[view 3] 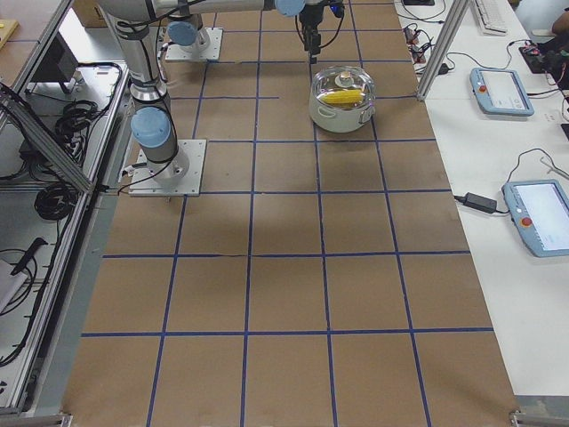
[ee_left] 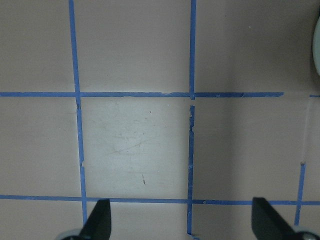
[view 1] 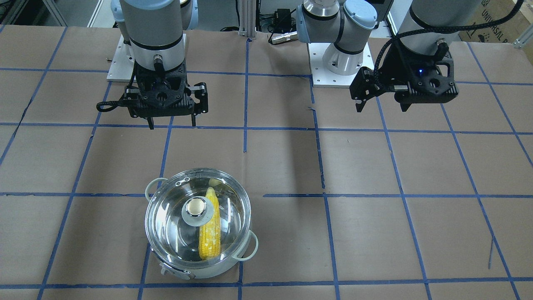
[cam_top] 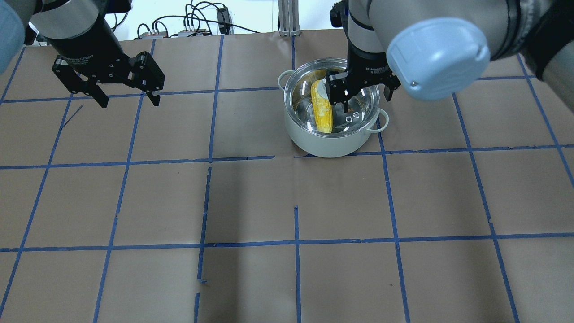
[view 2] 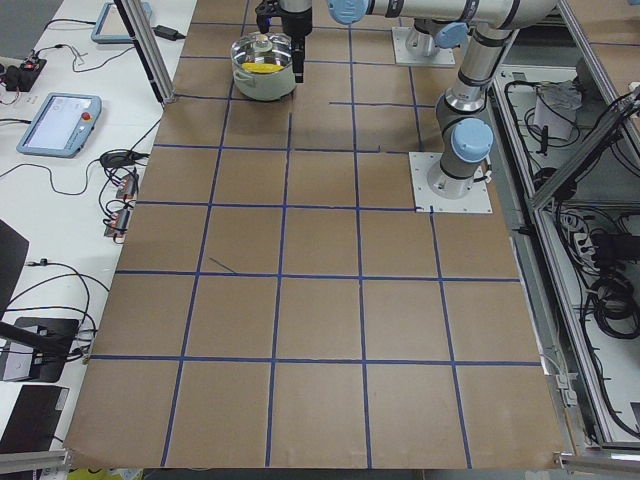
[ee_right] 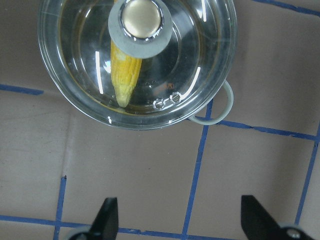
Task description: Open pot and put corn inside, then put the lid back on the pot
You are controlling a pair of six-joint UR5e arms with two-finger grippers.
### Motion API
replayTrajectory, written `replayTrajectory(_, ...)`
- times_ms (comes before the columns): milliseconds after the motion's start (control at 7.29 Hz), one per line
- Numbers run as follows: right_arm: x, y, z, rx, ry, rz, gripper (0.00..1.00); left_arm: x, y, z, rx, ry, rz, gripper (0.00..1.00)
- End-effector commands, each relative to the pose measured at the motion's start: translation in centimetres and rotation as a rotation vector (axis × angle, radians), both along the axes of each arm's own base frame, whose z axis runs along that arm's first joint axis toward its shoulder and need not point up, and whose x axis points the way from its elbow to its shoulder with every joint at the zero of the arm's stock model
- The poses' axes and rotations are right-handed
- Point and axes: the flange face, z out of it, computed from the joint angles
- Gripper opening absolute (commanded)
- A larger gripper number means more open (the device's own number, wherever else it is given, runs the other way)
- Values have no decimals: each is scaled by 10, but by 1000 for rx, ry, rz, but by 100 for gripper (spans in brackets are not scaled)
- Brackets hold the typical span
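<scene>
Right tool upper left, prongs apart, empty | pot lower left-centre on bench, corn inside under lid | lid likely brittle, slick glass; best taken by centre knob | left tool upper right, prongs apart, empty

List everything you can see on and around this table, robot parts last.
table: one, brown paper with blue tape grid, under everything.
pot: one, pale green-white, shiny steel inside, with pale handles, on the table near the right arm.
lid: one, clear glass with cream-capped knob, seated on the pot.
corn: one, yellow, inside the pot under the lid.
pendants: two, blue-grey, on the white side bench.
left gripper: one, black, jaws open, empty, above bare table.
right gripper: one, black, jaws open, empty, raised near the pot.
</scene>
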Motion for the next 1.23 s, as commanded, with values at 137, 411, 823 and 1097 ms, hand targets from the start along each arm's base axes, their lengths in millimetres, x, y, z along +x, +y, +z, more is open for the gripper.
replayTrajectory(137, -13, 22, 23, -49, -36, 2, 100, 0, 0, 0, 0, 0, -1, 100)
replayTrajectory(411, -7, 30, 16, -18, -75, 9, 100, 0, 0, 0, 0, 0, 1, 100)
replayTrajectory(823, -57, 13, 8, -5, -66, -35, 100, 0, 0, 0, 0, 0, 1, 100)
replayTrajectory(1097, -80, 14, 9, -6, -65, -78, 100, 0, 0, 0, 0, 0, 1, 100)
